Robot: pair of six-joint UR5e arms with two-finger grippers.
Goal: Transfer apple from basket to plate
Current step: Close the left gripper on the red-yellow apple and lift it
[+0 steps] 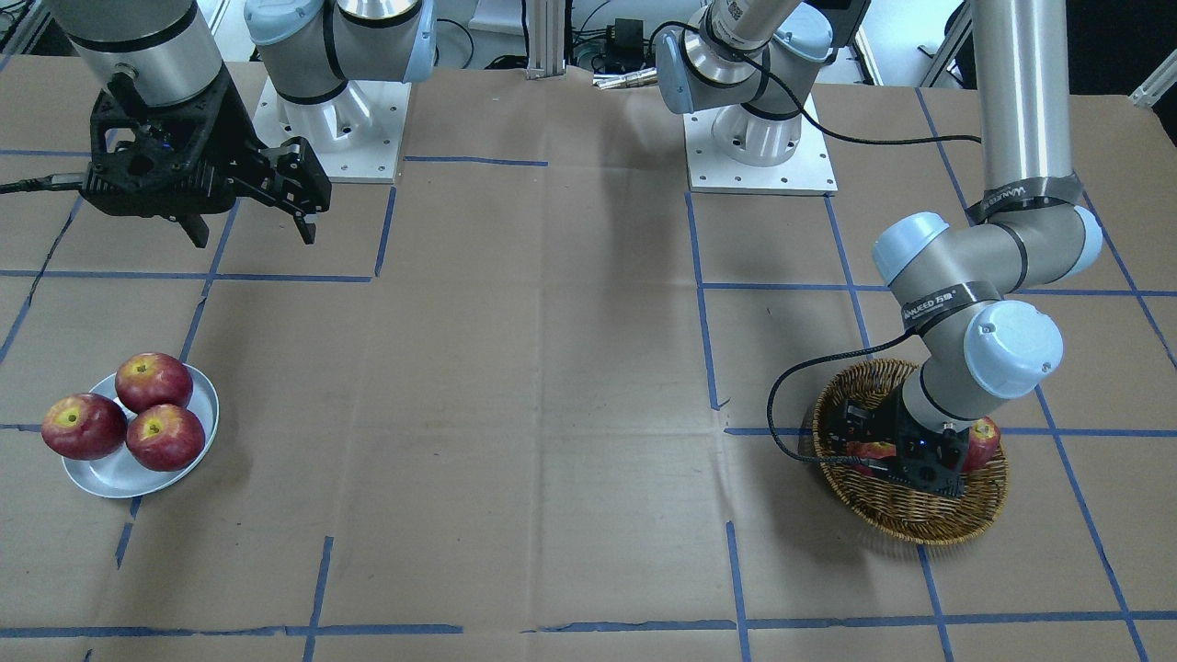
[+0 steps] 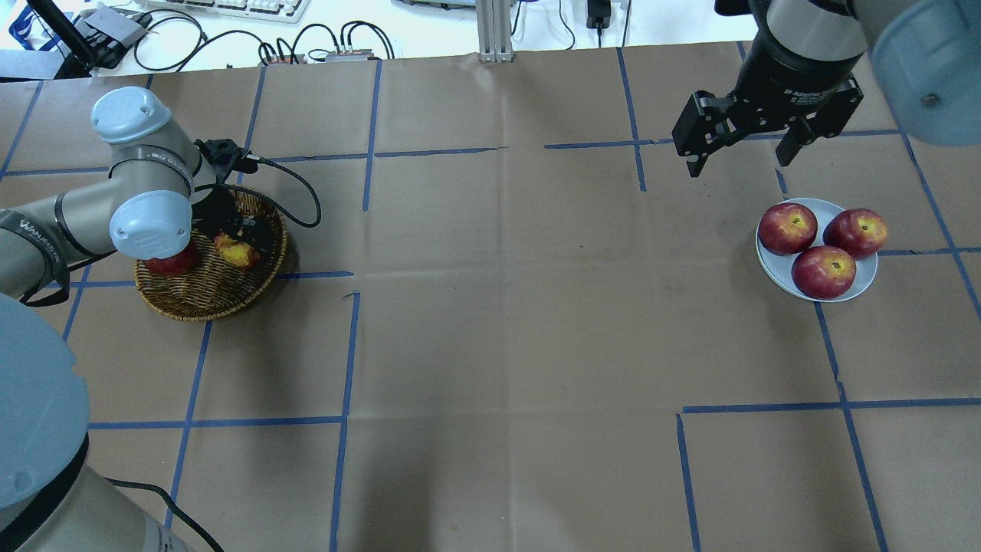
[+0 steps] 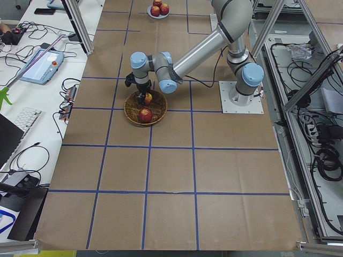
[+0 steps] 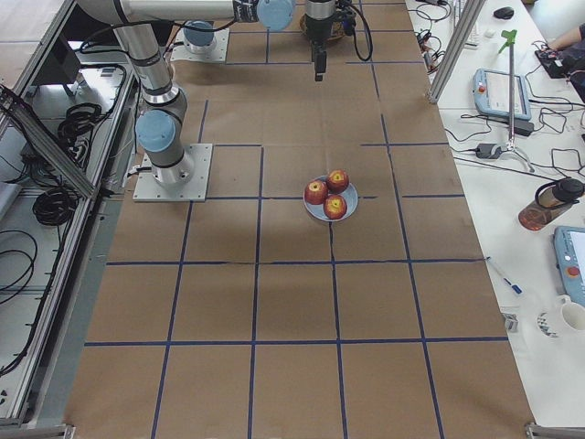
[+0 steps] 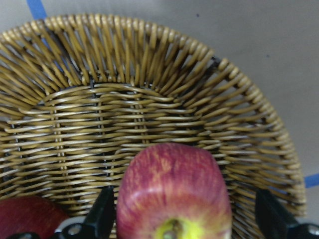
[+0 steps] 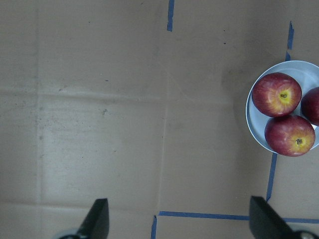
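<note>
The pinkish-red apple [image 5: 172, 189] with a yellow stem patch lies in the wicker basket [image 5: 149, 99]. My left gripper [image 5: 184, 219] is down in the basket [image 2: 207, 295] and open. Its fingers [image 5: 102, 216] stand on either side of this apple [image 2: 236, 251], with a gap showing at the right finger. The pale plate [image 2: 862, 268] lies far right with three dark red apples [image 2: 823, 271] on it. My right gripper [image 2: 739, 165] is open and empty, hovering above the table beyond the plate [image 6: 306, 74].
A second, darker red apple [image 2: 170, 264] lies in the basket beside my left gripper, also in the left wrist view [image 5: 27, 216]. The brown paper table top [image 2: 498, 307] carries blue tape lines. My left arm's cable [image 2: 303, 192] loops beside the basket.
</note>
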